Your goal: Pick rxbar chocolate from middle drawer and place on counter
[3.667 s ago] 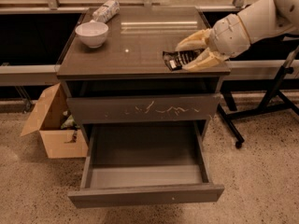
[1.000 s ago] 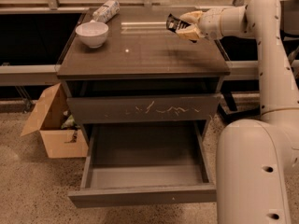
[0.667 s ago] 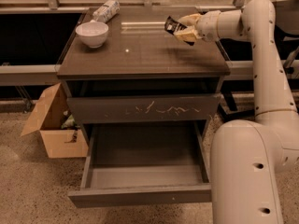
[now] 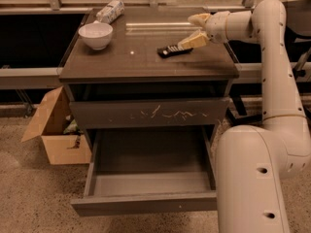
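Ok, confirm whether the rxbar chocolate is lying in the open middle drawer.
No, the rxbar chocolate lies flat on the counter, beside the open tool hovering over its far side.

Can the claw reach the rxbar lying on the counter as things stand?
Probably yes: the open claw hovers right beside the rxbar on the counter, with nothing between them.

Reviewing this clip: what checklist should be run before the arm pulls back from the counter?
1. Chocolate bar lying flat on counter: ok.
2. Hand open, above the counter's right rear: ok.
3. Lower finger free of the bar: cannot tell, its tip meets the bar's right end.
4. Bowl and packet far from the hand: ok, left rear.
5. Middle drawer open below: ok.
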Motion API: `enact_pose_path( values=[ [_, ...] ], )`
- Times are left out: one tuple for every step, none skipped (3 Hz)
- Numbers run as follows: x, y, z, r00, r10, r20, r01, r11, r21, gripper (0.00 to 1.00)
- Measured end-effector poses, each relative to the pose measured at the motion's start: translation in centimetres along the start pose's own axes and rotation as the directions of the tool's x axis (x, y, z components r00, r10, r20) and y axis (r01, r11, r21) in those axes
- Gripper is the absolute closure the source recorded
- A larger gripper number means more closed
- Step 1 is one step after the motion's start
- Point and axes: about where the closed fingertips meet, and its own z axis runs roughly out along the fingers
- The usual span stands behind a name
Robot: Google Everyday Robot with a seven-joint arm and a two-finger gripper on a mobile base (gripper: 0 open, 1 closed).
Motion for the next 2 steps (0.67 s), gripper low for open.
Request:
enact_pose_path(
  values=[
    [-2.3, -1.3, -2.6, 0.999, -0.044, 0.028, 0.043, 0.9981, 0.044, 0.00],
    [-5.4, -2.6, -5.9, 0.991, -0.116, 0.071, 0.109, 0.9893, 0.097, 0.00]
  ],
)
